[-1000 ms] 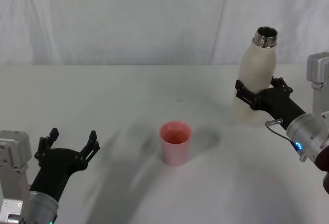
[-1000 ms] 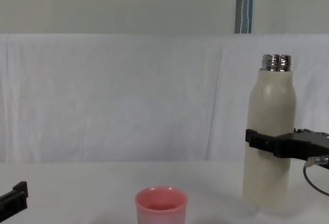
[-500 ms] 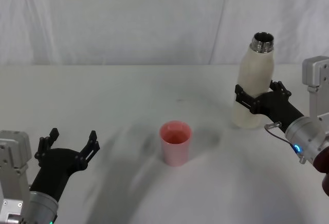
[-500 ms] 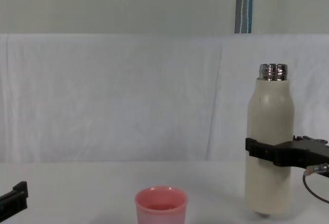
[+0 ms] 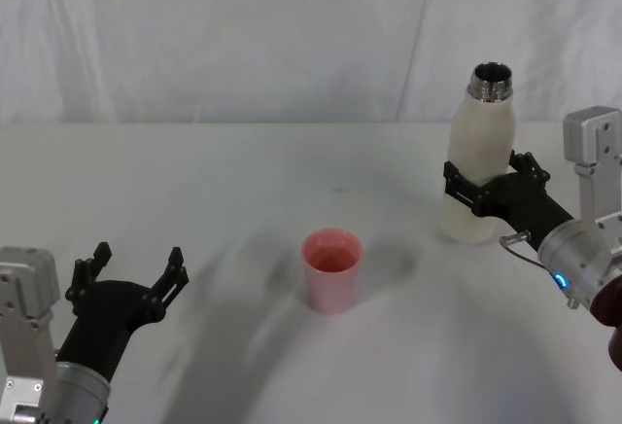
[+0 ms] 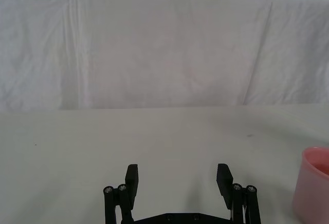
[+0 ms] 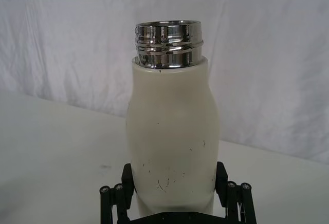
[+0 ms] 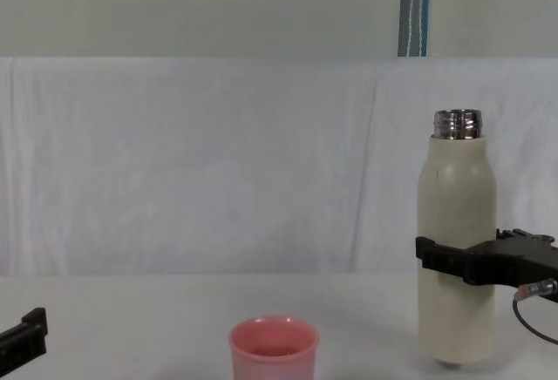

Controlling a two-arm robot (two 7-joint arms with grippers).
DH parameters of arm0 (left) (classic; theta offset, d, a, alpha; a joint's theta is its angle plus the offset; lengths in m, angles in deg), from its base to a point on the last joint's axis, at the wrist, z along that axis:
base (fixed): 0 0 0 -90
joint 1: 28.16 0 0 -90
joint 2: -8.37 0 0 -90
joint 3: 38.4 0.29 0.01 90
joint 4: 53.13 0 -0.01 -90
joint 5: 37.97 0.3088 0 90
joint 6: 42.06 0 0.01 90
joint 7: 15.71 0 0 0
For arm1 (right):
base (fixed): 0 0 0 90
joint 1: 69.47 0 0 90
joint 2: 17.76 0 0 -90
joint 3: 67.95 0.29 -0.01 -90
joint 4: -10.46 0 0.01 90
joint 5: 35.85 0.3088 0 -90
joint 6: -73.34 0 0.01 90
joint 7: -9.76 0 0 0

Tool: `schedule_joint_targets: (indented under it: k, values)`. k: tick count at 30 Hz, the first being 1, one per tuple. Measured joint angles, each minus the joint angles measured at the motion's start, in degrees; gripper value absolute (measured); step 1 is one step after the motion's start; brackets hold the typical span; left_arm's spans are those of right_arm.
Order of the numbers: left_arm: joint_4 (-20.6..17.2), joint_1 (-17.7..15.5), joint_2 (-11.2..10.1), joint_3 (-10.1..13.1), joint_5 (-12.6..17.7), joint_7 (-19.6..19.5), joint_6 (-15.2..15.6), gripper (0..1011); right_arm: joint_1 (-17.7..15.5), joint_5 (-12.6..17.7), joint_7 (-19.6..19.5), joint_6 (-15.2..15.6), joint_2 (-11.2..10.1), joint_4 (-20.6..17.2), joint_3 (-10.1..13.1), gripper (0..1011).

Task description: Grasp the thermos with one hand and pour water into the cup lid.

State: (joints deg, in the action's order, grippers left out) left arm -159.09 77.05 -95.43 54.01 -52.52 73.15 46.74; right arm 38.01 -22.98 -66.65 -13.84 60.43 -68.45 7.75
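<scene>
The cream-white thermos (image 5: 478,142) stands upright at the right, its steel neck open on top and its base at or just above the white table (image 5: 243,181). My right gripper (image 5: 483,188) is shut on the thermos body, one finger on each side, as the right wrist view shows on the thermos (image 7: 172,131) and the gripper (image 7: 172,185). The pink cup lid (image 5: 332,270) stands at mid-table, left of the thermos and apart from it. My left gripper (image 5: 131,270) hovers open near the front left with nothing between its fingers. In the chest view the thermos (image 8: 456,214) rises far above the cup lid (image 8: 273,349).
A white cloth backdrop (image 5: 243,35) hangs behind the table. Bare tabletop lies between the cup lid and the thermos. In the left wrist view the cup lid (image 6: 312,183) sits off to one side of the open left gripper (image 6: 178,179).
The right gripper has lowered the thermos and shifted it slightly left, bringing it from a slight tilt to upright. The left arm and cup lid have not moved.
</scene>
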Motion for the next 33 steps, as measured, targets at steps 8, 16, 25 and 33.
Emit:
schedule_joint_targets:
  k: [8, 16, 25, 33]
  values:
    - [0.0, 0.0, 0.0, 0.0, 0.0, 0.0, 0.0, 1001, 0.0, 0.3, 0.1, 0.0, 0.5, 0.3, 0.6, 952]
    - [0.0, 0.0, 0.0, 0.0, 0.0, 0.0, 0.0, 1001, 0.3, 1.0, 0.1, 0.1, 1.1, 1.0, 1.1, 952]
    - [0.0, 0.0, 0.0, 0.0, 0.0, 0.0, 0.0, 1001, 0.8, 1.6, 0.2, 0.1, 1.7, 2.1, 1.3, 952]
    - [0.0, 0.0, 0.0, 0.0, 0.0, 0.0, 0.0, 1001, 1.1, 1.6, 0.1, 0.0, 2.1, 3.1, 1.3, 952]
